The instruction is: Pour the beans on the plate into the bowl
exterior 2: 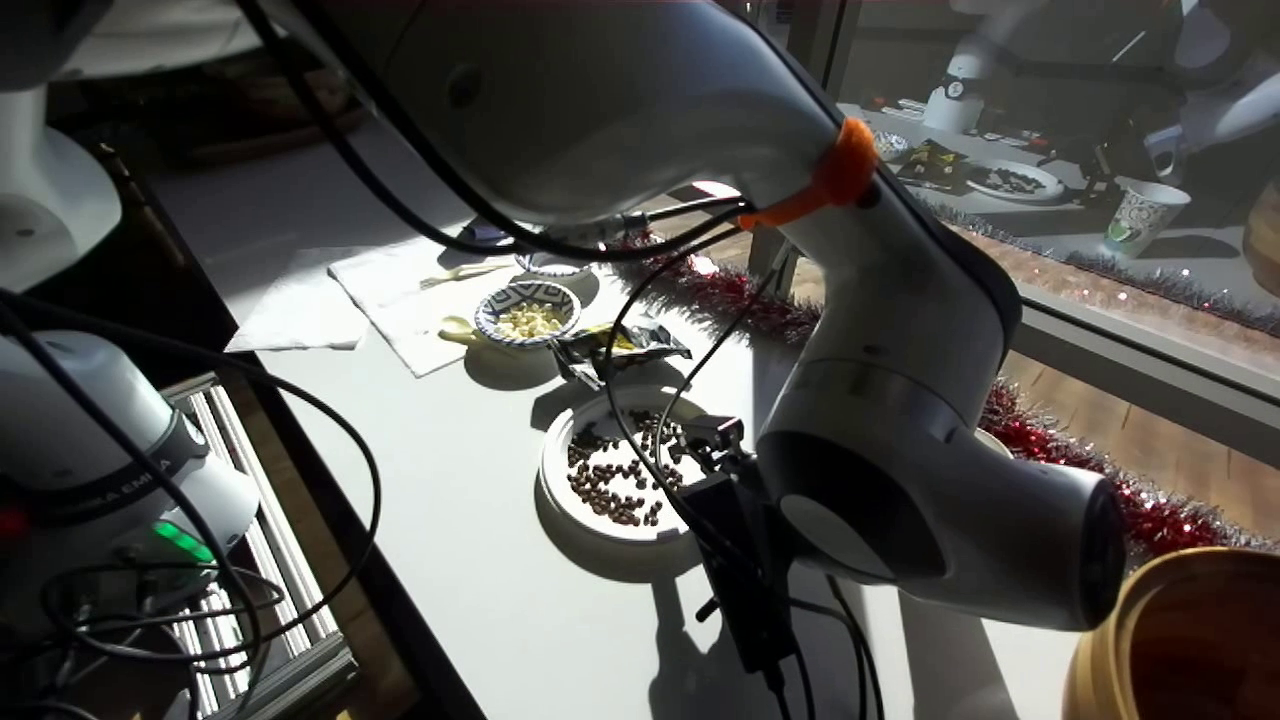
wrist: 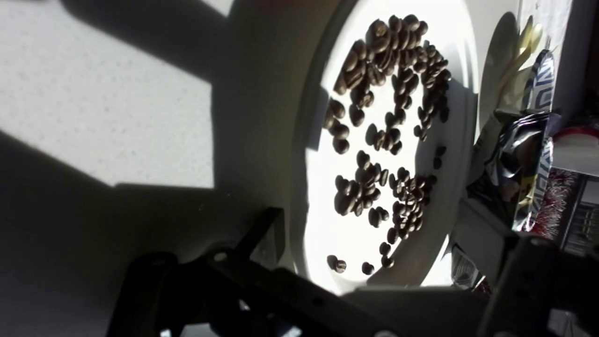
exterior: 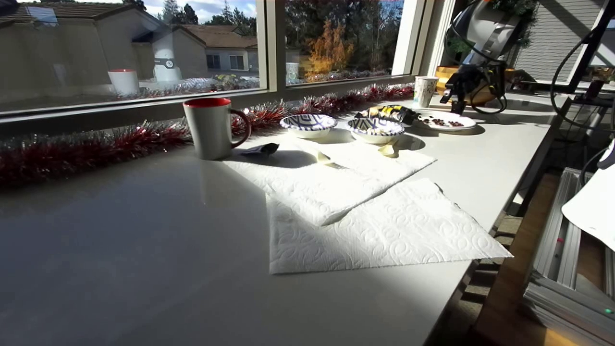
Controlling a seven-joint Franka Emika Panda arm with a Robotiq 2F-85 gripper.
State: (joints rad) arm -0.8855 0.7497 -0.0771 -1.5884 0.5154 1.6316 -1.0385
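Observation:
Dark brown beans (exterior 2: 608,495) lie spread over the round white plate (exterior 2: 552,490); they also fill much of the wrist view (wrist: 360,187). The plate is flat on the table. My gripper (exterior 2: 695,465) is at the plate's rim on the window side. In the wrist view the gripper's fingers (wrist: 381,236) are wide apart, with the plate's near end between them; whether they touch it I cannot tell. A small patterned bowl with a pale rim (exterior: 309,127) stands beyond the plate, beside the mug. In an exterior view it is partly hidden behind the arm's cables (exterior 2: 550,264).
A similar bowl (exterior: 377,138) holds pale food. A black snack bag (exterior 2: 640,340) lies between it and the plate. A red-rimmed mug (exterior: 209,129), a paper cup (exterior: 425,91), paper towels (exterior: 375,230), tinsel (exterior: 158,139) and a wooden bowl (exterior 2: 1095,650) stand or lie around.

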